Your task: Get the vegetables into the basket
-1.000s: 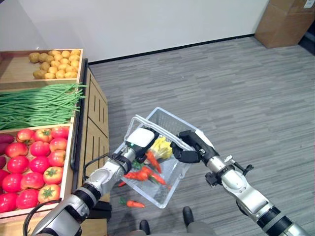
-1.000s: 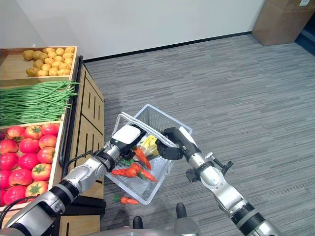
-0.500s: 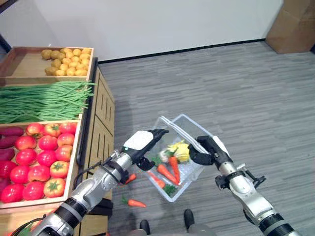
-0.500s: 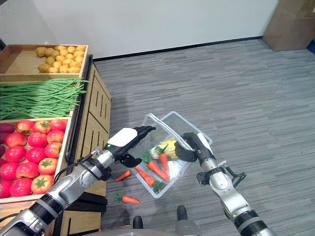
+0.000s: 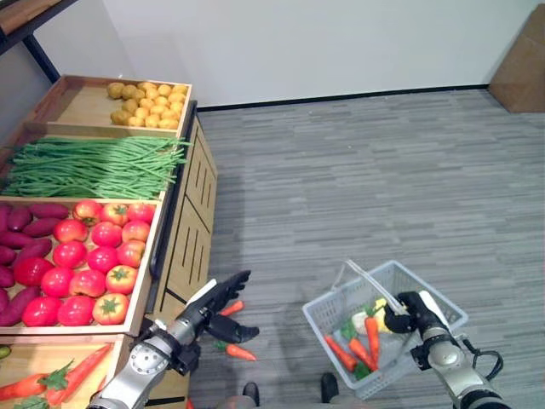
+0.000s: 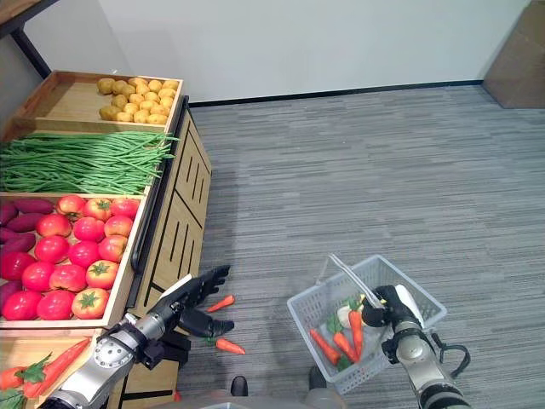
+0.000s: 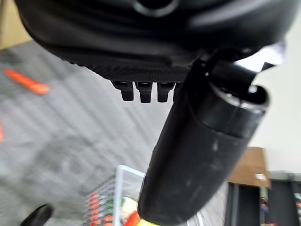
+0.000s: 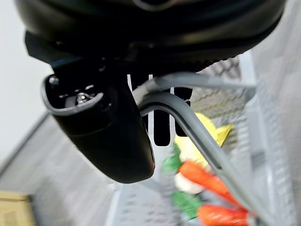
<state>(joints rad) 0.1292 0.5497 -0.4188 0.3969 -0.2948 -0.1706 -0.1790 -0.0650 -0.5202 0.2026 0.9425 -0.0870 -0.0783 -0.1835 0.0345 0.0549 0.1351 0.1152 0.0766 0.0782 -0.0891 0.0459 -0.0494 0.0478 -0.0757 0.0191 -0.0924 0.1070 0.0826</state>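
two carrots [image 5: 236,330] lie on grey floor [image 5: 358,187].

The basket [image 5: 341,317] is a light grey plastic lattice type, hanging by its handle [image 5: 372,285]. It contains carrots [image 5: 368,339], a yellow vegetable [image 5: 381,313] and green leaves [image 5: 350,331]. Two carrots [image 5: 239,352] lie on the floor beside the wooden stand.

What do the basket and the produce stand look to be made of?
The basket looks like pale grey moulded plastic: thin lattice walls you can see through, a smooth matte rim, and slim grey handles that the right robot hand curls round. The produce stand looks like light unpainted wood: visible grain, slatted side panels and plank-edged crates, with a dark rail that may be metal.
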